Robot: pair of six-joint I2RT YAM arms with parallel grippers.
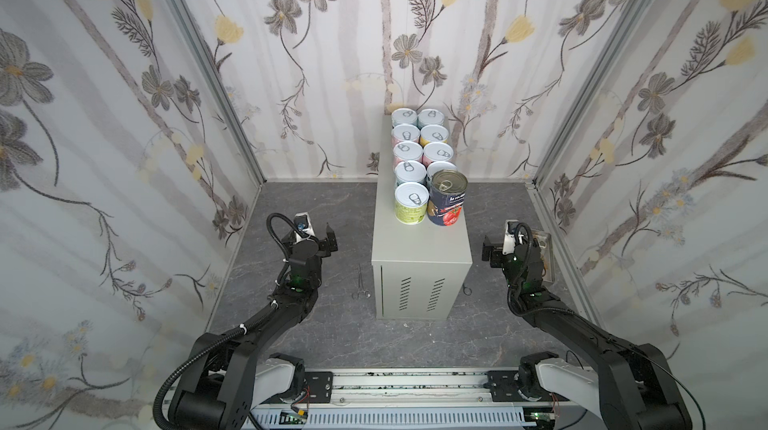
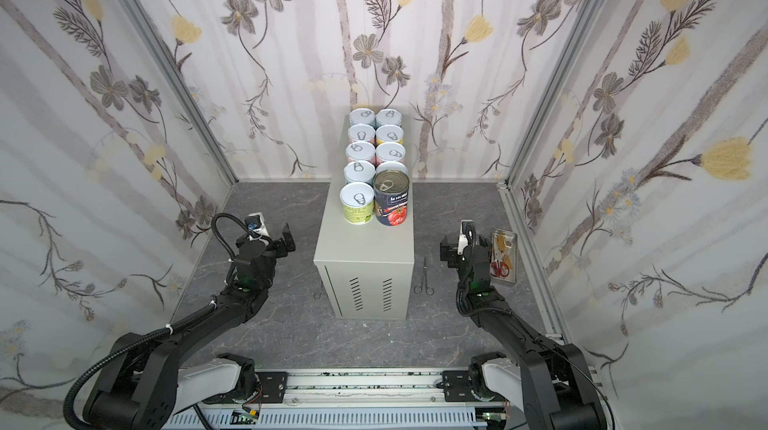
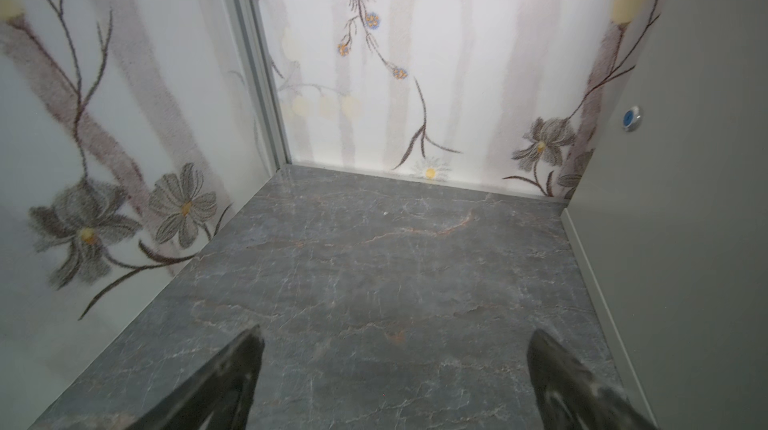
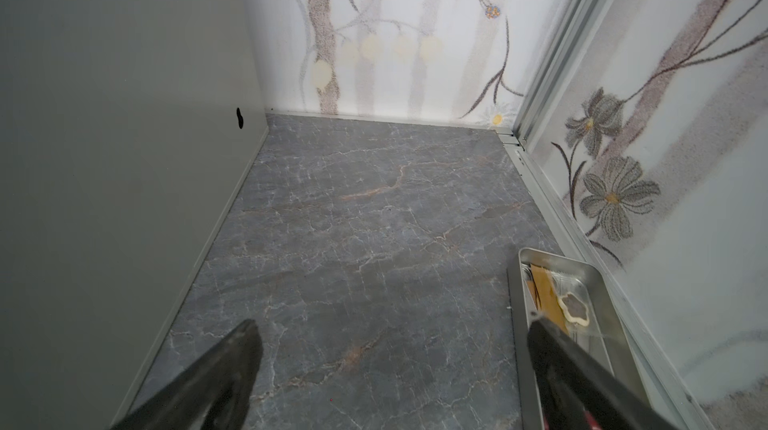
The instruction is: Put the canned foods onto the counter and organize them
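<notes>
Left gripper (image 3: 397, 332) hangs released, jaws wide apart with nothing between them, low over the marble surface (image 3: 374, 261) to the left of the bench (image 1: 419, 249). Forceps (image 1: 360, 281) lie on the marble between that gripper and the bench's left side. On the bench top the cans (image 1: 407, 152) stand upright in two rows of five, packed close, running from the far edge toward the near one and filling the far part of the top. The left row ends in a green can (image 1: 411, 202), the right row in the taller tomato can (image 1: 448, 199), which hides most of the can behind it. Second forceps (image 2: 424, 282) lie just right of the bench. Right gripper (image 4: 392, 324) is also released and empty, low over the marble between the bench and a metal tray (image 2: 514, 255) by the right wall, with red-handled scissors (image 2: 500, 269) in it.
</notes>
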